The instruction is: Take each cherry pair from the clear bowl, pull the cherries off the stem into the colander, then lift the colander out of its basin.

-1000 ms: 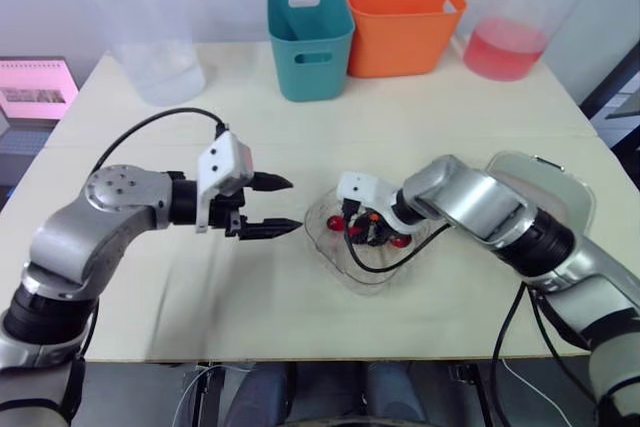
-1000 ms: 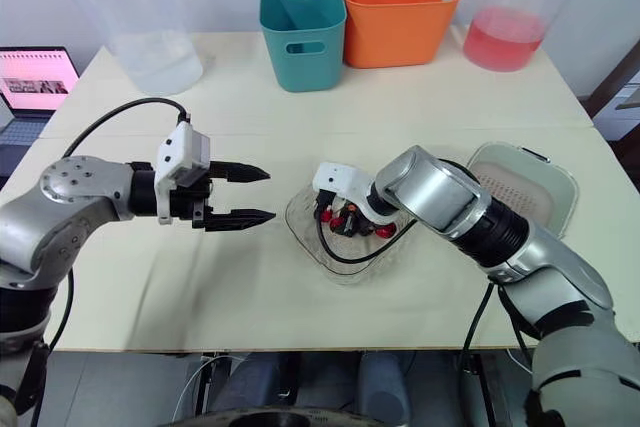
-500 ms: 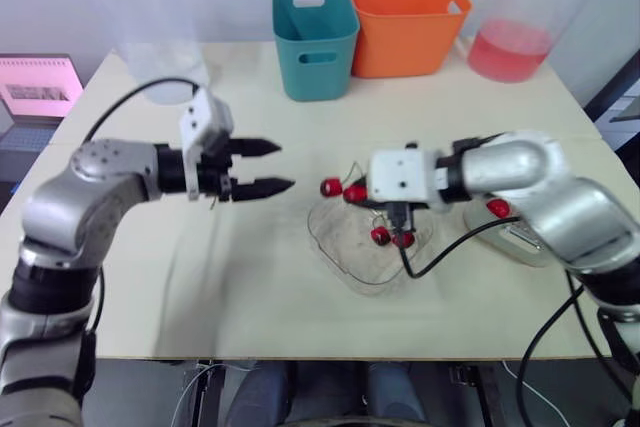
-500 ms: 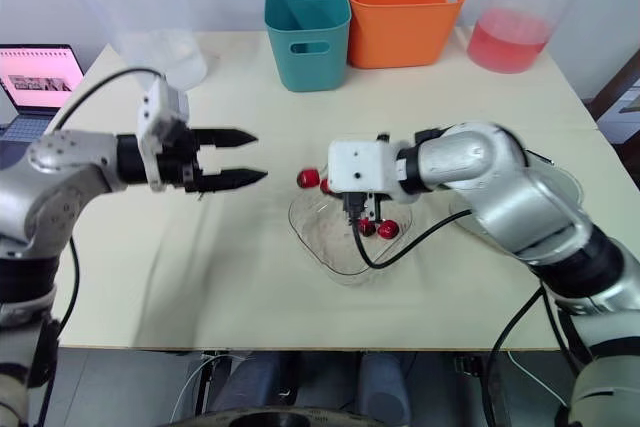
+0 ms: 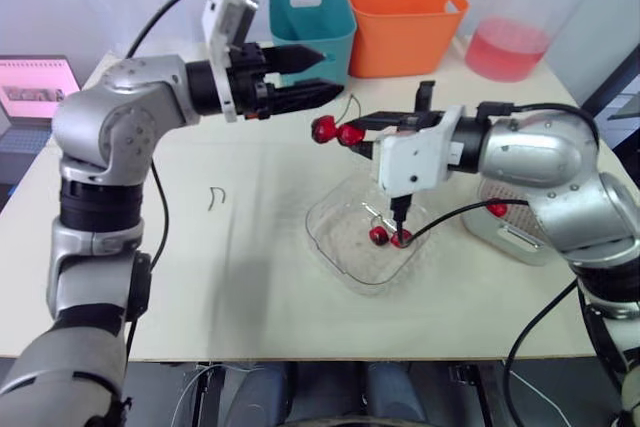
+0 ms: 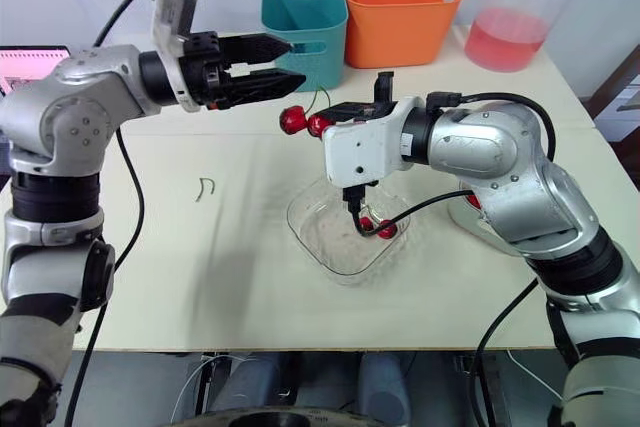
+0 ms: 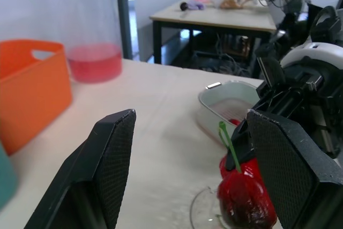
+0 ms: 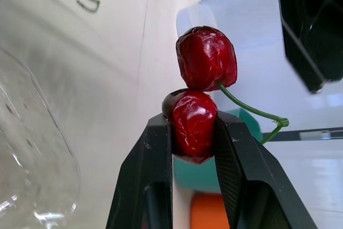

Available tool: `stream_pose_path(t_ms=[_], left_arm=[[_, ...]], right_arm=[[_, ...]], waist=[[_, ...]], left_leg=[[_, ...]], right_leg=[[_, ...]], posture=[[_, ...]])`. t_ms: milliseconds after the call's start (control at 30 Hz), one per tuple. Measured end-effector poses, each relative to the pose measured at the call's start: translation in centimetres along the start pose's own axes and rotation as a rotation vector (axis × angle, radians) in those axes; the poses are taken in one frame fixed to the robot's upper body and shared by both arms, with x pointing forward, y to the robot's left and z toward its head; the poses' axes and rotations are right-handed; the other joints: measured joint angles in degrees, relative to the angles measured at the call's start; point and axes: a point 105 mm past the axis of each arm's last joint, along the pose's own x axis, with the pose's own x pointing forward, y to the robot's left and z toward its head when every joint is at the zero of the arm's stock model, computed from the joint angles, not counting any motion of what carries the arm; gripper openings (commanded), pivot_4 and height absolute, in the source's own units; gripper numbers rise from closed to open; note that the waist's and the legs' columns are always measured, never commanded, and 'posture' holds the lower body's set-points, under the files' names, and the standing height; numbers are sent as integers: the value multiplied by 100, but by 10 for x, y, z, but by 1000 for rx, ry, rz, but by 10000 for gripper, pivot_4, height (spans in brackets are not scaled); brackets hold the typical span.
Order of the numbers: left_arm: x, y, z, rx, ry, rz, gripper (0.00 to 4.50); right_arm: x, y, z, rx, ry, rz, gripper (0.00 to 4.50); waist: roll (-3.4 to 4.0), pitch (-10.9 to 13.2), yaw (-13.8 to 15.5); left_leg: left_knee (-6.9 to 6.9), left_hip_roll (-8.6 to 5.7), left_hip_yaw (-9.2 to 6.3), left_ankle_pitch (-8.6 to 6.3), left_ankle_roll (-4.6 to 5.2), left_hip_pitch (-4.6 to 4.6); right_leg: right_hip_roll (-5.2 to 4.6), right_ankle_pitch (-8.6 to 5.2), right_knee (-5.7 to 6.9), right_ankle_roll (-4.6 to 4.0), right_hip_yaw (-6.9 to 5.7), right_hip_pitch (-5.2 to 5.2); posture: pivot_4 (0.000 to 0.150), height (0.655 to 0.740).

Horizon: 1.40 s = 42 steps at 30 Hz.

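Right gripper point(image 8: 193, 124): closed on the lower cherry of a cherry pair point(image 6: 305, 123). The second cherry is left free above the fingertips, and the green stem point(image 8: 252, 112) arcs off to one side. Judged reason for this hold: with one fruit clamped, the other fruit and the stem are exposed for the other arm to grasp.

Left gripper point(image 5: 330, 73): fingers spread wide and empty, aimed at the pair from the opposite side. The tips are near the pair without touching it. In the left wrist view the free cherry is seen in the gap, closer to one finger. Whether it is already far enough in for a clean closure cannot be told.

The pair is held in the air above the far-left rim of the bowl point(image 5: 325, 247), not over the colander point(image 7: 228, 108). The current step is judged to be the handover for pulling. A shift towards the colander would be needed before the fruit is released.

Two cherries point(image 5: 385, 237) lie in the bowl. One cherry point(image 5: 497, 209) is seen in the colander, which sits inside its basin point(image 7: 206, 96) beside the bowl, on the robot's right. A bare stem point(image 5: 215, 195) lies on the table point(image 5: 250, 277), well left of the bowl.

Progress: partial; the colander has not been lifted.
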Motion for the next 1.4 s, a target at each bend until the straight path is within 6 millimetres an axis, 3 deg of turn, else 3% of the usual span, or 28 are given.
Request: stream_pose_path(t_ms=[400,467,633,867,900,1000,1100,1267,1400], left_arm=[[16,-3,-11,-70,30,-37,34787],[19,-4,-14,-76,42,-44,26867],[22,-3,-19,-91,53,-40,1083],[25,-5,-20,-103,51,-49,423],[25,-4,-20,-103,50,-46,0],[25,-4,-19,-97,45,-43,0],[22,-1,-15,-66,29,-35,0],[12,1,-6,-29,-18,-55,0],[4,0,0,-27,-63,-85,0]], right_arm=[[7,7,-3,-34,7,1,10654],[8,7,-2,-35,5,0,10140],[8,7,-2,-36,4,3,10140],[8,7,-2,-39,12,4,10140],[8,7,-3,-39,14,3,16384],[6,5,-4,-12,14,-3,28779],[0,9,-3,119,-20,8,43503],[-22,7,6,519,-144,0,44313],[-36,0,0,983,-252,-47,44313]], waist=[[0,0,-7],[0,0,-6],[0,0,-8],[0,0,-8],[0,0,-9],[0,0,-6],[0,0,1],[0,0,9],[0,0,9]], left_leg=[[0,2,0,1,-2,0],[0,2,0,1,-2,0],[0,0,0,1,-2,0],[1,1,0,1,-2,0],[1,1,-1,1,-2,0],[1,1,-1,1,-3,1],[1,5,-2,1,-3,0],[1,11,-6,1,-2,0],[1,12,-9,1,-2,2]], right_leg=[[0,0,11,0,2,-7],[0,0,12,0,2,-7],[0,0,12,0,2,-7],[1,0,16,0,2,-8],[1,0,16,0,2,-8],[0,0,16,0,2,-8],[0,0,16,0,2,-7],[-1,0,15,0,1,-4],[-2,0,16,-1,1,-2]], posture=[[1500,7400],[1500,7400],[1500,7400],[1500,7400],[1500,7400],[1500,7400],[1500,7400],[1500,7400],[1500,7400]])
